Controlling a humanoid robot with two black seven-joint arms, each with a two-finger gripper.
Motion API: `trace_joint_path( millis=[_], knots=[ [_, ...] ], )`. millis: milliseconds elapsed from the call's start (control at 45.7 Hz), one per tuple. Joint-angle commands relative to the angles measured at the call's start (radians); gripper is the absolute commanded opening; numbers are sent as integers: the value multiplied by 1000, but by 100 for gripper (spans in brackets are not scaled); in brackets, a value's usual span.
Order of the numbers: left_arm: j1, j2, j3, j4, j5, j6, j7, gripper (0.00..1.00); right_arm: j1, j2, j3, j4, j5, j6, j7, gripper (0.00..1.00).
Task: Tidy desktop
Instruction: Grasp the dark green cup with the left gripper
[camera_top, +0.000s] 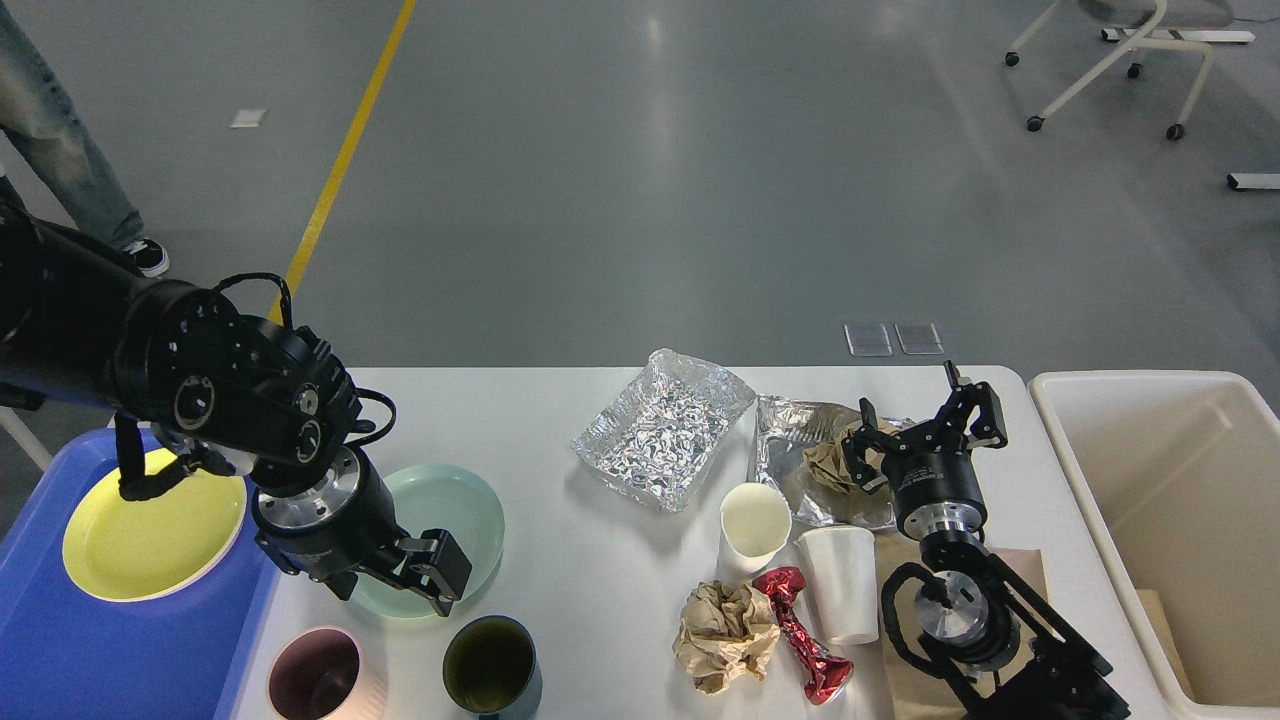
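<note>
Desktop (600, 560) long axis running left-right, left end effector (395, 590) spread over green plate (470, 510), right end effector (925, 420) spread.

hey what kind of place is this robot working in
Probably a lab or test hall, not a home: a bare grey floor with a yellow line, a wheeled chair standing off to the side, and a white desktop staged with dishes and rubbish between a blue tray and a cream bin.
</note>
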Motion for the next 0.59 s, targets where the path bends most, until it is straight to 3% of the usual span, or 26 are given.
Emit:
trace_joint_path(
  millis=[0,109,328,482,569],
  knots=[
    [79,-70,-7,33,-1,69,0,93,0,0,0,0,0,0,0,100],
    [165,-90,-30,65,1,135,23,93,0,0,0,0,0,0,0,100],
    [280,-146,-35,157,4,208,138,93,1,0,0,0,0,0,-1,100],
    [306,-153,-38,194,5,210,142,88,0,0,0,0,0,0,0,100],
    [310,-152,-63,194,7,209,142,74,0,0,0,0,0,1,0,100]
  ],
)
